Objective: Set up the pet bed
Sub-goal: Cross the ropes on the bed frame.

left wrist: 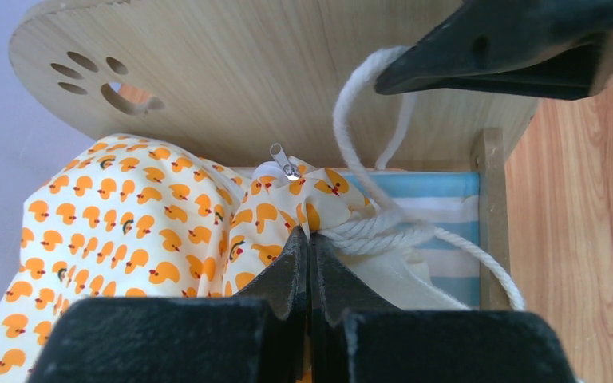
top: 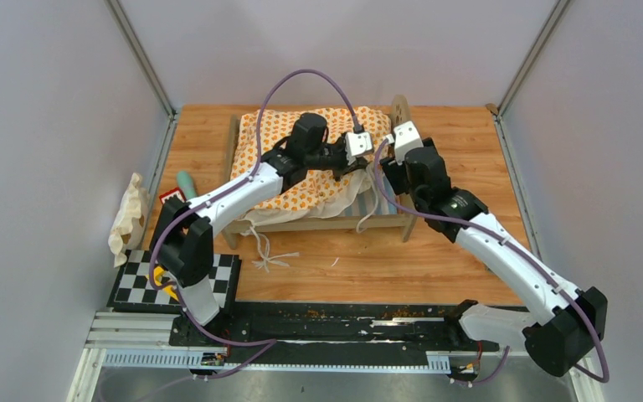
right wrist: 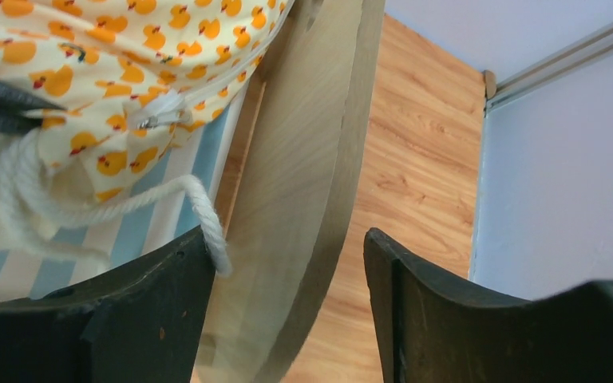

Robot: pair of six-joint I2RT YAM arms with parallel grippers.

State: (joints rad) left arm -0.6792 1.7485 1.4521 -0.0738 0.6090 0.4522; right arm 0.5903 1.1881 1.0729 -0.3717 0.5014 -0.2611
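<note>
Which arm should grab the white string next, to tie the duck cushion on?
Probably the right. The right gripper is open astride the end board, and the string lies against its finger. The left gripper is shut on the cushion corner, so it is busy holding.

I see the pet bed upright on the bench, light wood. Its paw-print end board stands between my right tool's spread fingers. The blue-white striped base is just beyond my left tool, mostly under the cushion.
</note>
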